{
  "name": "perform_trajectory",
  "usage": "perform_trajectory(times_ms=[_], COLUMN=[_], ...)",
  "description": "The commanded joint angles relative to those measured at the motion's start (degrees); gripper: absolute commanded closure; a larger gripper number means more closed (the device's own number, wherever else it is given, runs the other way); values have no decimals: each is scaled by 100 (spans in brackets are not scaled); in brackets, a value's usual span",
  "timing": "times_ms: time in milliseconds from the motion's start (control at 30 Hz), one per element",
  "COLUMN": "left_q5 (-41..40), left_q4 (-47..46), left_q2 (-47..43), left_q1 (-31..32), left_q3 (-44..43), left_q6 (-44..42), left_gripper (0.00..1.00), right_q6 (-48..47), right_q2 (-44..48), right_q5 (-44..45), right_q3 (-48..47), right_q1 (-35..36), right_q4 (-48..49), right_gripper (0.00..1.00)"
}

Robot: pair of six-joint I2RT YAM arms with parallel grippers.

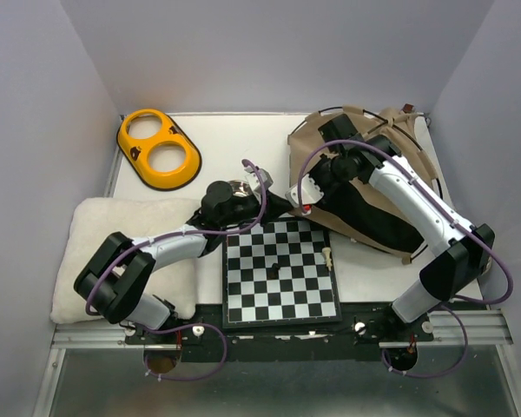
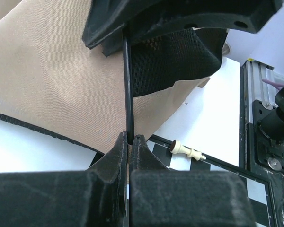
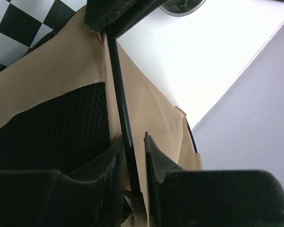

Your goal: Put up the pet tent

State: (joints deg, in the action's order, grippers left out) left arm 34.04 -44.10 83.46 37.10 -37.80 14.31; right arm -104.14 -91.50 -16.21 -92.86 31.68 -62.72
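Observation:
The pet tent (image 1: 365, 165) lies collapsed at the back right, tan fabric with black lining and thin black poles arcing over it. My left gripper (image 1: 276, 201) reaches to its near-left corner. In the left wrist view it (image 2: 131, 138) is shut on a thin black pole (image 2: 128, 85) that runs up over the tan fabric (image 2: 52, 80). My right gripper (image 1: 311, 193) sits just right of it on the tent. In the right wrist view it (image 3: 132, 138) is closed around the same pole (image 3: 119, 94), with a sliver of gap on the pole's right. No pom-pom shows.
A chessboard (image 1: 282, 274) lies at the front centre with a fallen white piece (image 1: 328, 257) and a dark piece (image 1: 276, 263). A fluffy white cushion (image 1: 113, 234) lies under the left arm. A yellow double bowl (image 1: 159, 149) stands at the back left. White walls surround the table.

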Motion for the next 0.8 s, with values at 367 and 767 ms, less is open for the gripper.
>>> perform_trajectory(times_ms=[367,767], left_q5=[146,173], left_q4=[112,85], left_q2=[100,873], left_q1=[-28,157], left_q3=[-587,-1484], left_q6=[-42,213], left_gripper=[81,88], right_q6=[60,210], right_q2=[53,133], right_q5=[-374,-550], right_q3=[-294,-180], right_q1=[-242,119], right_q4=[-381,-443], right_gripper=[99,99])
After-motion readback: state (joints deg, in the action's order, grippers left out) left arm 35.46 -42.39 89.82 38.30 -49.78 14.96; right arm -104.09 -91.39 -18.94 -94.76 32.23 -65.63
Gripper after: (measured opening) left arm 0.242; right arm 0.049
